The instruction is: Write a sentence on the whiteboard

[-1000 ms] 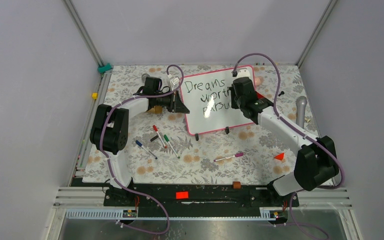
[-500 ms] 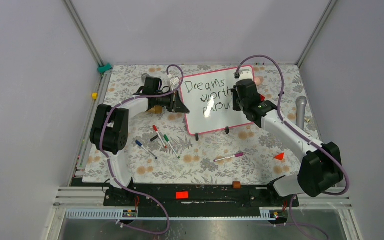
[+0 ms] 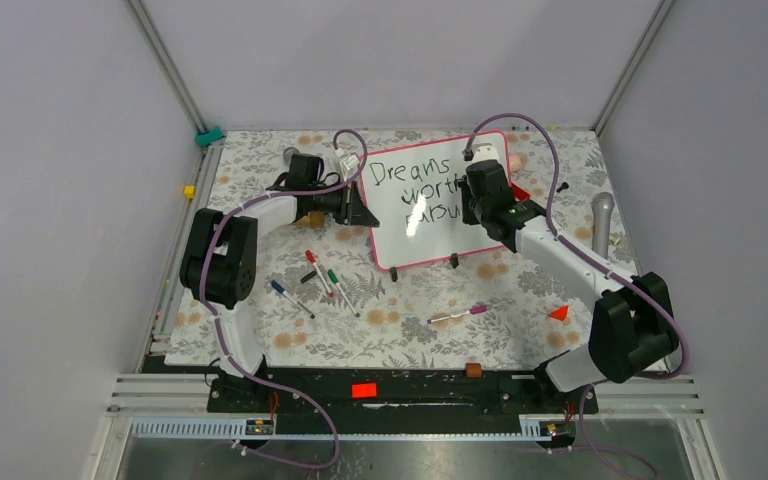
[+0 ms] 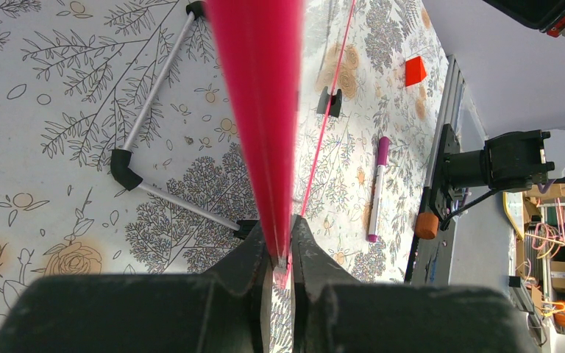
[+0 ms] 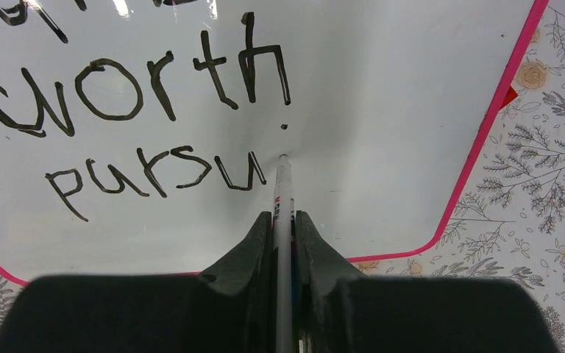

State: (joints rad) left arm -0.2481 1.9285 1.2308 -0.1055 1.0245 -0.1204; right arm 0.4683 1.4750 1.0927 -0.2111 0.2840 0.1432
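Note:
The whiteboard point(image 3: 438, 238), pink-framed, stands tilted at the back of the table. My left gripper point(image 3: 365, 212) is shut on its left edge; in the left wrist view the pink frame point(image 4: 261, 88) runs up from between the left gripper's point(image 4: 285, 228) jaws. My right gripper point(image 5: 285, 217) is shut on a white marker point(image 5: 284, 184), whose tip touches the board just right of the last letter. The sentence point(image 5: 154, 81) reads "Dreams worth pursu" in black, with a small dot above the tip. From above, the right gripper point(image 3: 470, 195) covers the lines' right ends.
Red point(image 3: 315, 265), green point(image 3: 340, 290) and blue point(image 3: 290, 298) markers lie left of centre, and a purple marker point(image 3: 457, 316) lies nearer the front. A red wedge point(image 3: 559, 313) and a grey microphone point(image 3: 602, 222) sit on the right. A yellow block point(image 3: 189, 191) rests at the left edge.
The right wrist shifted slightly right, then back left along the third line. The left gripper and the board have not moved.

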